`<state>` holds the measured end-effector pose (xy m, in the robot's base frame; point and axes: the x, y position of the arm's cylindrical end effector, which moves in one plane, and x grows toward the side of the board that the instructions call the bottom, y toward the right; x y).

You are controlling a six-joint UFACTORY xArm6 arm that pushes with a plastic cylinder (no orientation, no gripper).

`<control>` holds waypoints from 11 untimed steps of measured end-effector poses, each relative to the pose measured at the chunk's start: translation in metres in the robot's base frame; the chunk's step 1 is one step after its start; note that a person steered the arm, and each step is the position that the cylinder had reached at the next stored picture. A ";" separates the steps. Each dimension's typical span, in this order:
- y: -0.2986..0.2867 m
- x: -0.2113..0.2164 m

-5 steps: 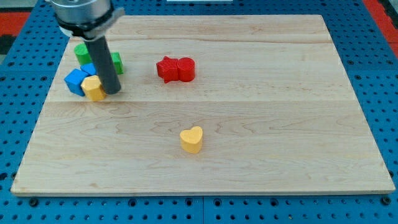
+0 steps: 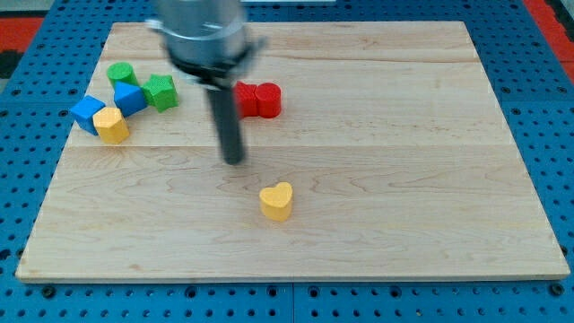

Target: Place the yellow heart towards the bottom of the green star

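Yellow heart (image 2: 277, 201) lies low, mid-board — green star (image 2: 161, 91) far upper-left.

**Arm pose, single camera view**

Arm enters from the view's top, left of centre; its grey cylindrical end housing (image 2: 203, 34) is motion-blurred. A straight dark rod (image 2: 225, 121) hangs down from the housing, roughly upright, with a slight lean toward the view's right at its lower end. The tip (image 2: 234, 161) sits on the surface, left of centre and at about mid-height in the view. No gripper fitted.
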<state>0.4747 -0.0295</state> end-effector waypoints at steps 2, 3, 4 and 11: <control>0.028 0.060; -0.062 0.058; -0.031 0.066; -0.138 -0.034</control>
